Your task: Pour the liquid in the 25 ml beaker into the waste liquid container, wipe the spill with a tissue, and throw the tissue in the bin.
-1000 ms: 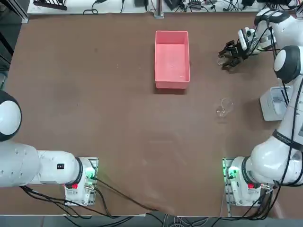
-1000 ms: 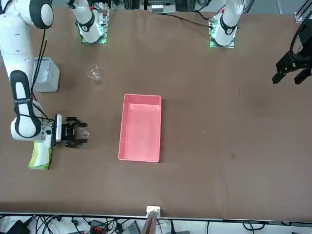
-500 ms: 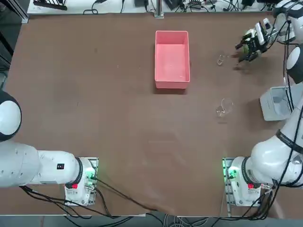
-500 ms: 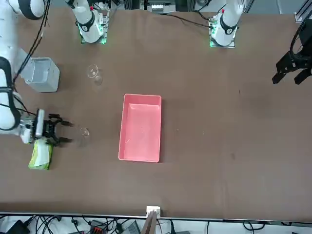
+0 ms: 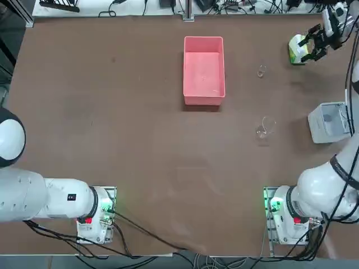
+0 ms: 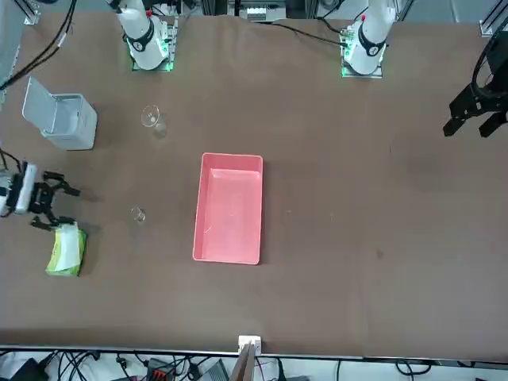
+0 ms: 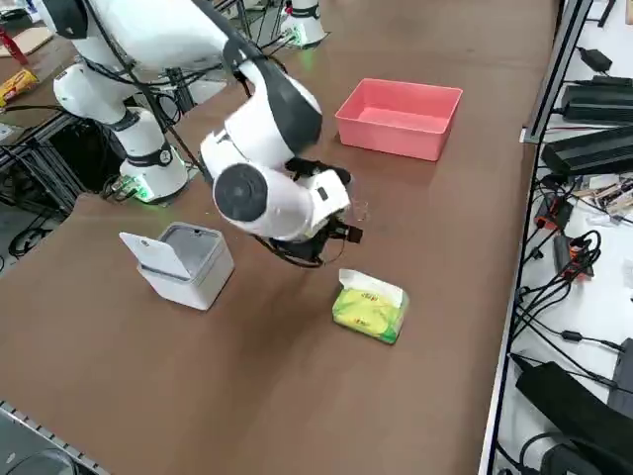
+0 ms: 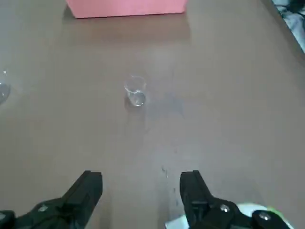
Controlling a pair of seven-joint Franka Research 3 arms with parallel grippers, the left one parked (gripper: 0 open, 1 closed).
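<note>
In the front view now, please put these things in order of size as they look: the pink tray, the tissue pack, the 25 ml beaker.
1. Pink tray
2. Tissue pack
3. 25 ml beaker

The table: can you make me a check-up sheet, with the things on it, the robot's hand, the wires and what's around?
Surface: brown table, a few small wet-looking drops near the right hand
Small beaker: upright, no hand on it
Larger beaker: standing apart from the small one
Pink tray: on the table
Bin: lid open
Loose tissue: nothing seen
Clutter: yellow-green tissue pack, white tuft on top
Right hand: open, holding nothing, close to the pack
Cables: black ones trail onto the table by the arm bases
Surroundings: wires and gadgets on a white surface beyond the table edge; people: nothing seen
</note>
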